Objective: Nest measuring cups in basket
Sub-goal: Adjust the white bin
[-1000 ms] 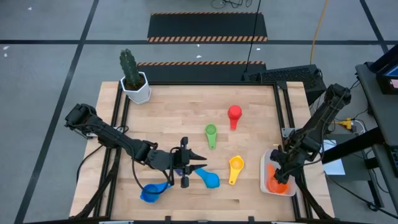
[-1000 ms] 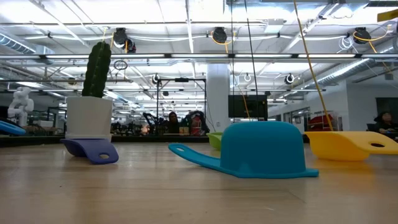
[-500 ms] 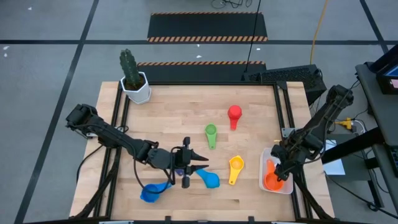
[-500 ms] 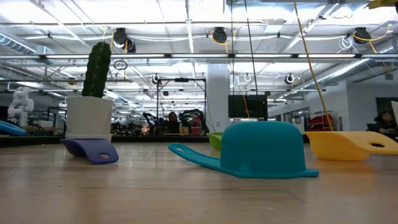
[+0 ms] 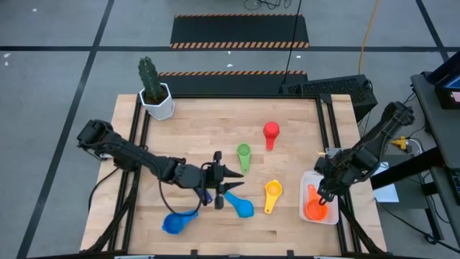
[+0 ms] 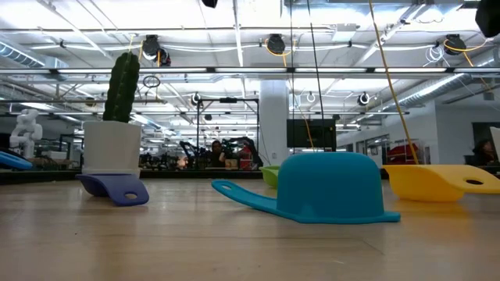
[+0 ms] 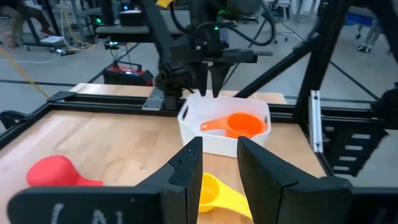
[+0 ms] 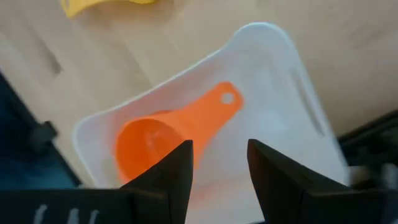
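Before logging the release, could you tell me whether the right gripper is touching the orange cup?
Apart: the right wrist view shows the right gripper open above the orange cup, nothing between its fingers.

Dark jointed arms; black cables

Orange cup (image 5: pixel 314 208) in white basket (image 5: pixel 305 185); yellow cup (image 5: pixel 272 191) outside.

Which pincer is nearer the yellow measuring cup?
Left. The left pincer hangs high to the left of the yellow measuring cup, over the teal cup. The right pincer hangs over the basket holding the orange cup, farther off.
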You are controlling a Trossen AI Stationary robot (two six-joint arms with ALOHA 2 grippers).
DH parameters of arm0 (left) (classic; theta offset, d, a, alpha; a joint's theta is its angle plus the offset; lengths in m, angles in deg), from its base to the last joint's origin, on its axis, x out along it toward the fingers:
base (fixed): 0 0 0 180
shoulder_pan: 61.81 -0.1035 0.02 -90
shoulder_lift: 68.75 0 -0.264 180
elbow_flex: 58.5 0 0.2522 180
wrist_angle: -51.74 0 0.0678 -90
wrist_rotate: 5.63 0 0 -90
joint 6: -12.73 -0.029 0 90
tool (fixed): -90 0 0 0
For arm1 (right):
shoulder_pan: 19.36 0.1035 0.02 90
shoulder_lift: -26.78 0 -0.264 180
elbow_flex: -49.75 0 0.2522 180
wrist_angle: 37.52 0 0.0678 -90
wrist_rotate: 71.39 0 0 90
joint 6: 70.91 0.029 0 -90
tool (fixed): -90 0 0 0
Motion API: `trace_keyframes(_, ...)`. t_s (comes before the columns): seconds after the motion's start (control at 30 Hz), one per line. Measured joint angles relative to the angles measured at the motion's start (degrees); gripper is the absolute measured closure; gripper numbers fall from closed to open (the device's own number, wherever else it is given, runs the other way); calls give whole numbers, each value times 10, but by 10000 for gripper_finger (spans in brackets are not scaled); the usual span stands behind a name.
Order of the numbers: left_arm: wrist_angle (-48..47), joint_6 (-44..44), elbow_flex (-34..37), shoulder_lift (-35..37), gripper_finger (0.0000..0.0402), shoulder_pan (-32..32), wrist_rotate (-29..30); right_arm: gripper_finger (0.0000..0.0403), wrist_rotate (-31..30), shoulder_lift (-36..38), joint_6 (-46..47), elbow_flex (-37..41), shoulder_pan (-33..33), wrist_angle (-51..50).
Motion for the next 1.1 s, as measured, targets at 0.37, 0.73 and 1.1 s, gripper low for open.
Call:
trace_keyframes(0.37, -10, -21, 0, 0, 298, -50, -73, 260, -25, -59, -240, 15, -62, -42)
trace_keyframes(0.73, -12, -48, 0, 4, 298, -70, -76, 265, -56, -72, -369, 46, -92, -22)
trace_keyframes(1.1, -27, -56, 0, 4, 298, -77, -76, 327, -53, -91, -433, 97, -137, 65)
